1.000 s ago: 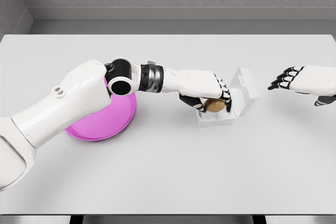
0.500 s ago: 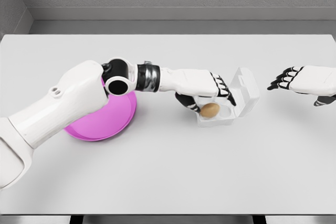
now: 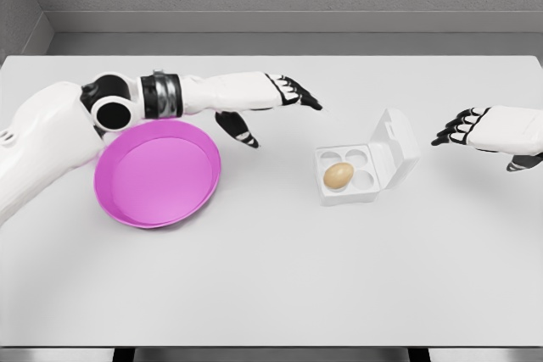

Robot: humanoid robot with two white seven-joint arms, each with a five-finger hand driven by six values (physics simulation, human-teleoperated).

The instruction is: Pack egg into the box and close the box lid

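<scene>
Left hand (image 3: pixel 270 101) hovers with fingers spread and empty above the table between the pink bowl (image 3: pixel 158 173) and the egg box; the egg (image 3: pixel 338 175) sits in the open egg box's (image 3: pixel 366 161) front-left cup. Right hand (image 3: pixel 485 131) waits relaxed nearby; a hard push on the upright lid (image 3: pixel 397 143) could slide the light box.

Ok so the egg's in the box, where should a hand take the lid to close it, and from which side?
Take the lid at its free upper edge, where a small tab sticks out. It stands tilted open on the right of the tray, hinged along that side, so come from the right with the right hand and push it left and down over the egg.
</scene>
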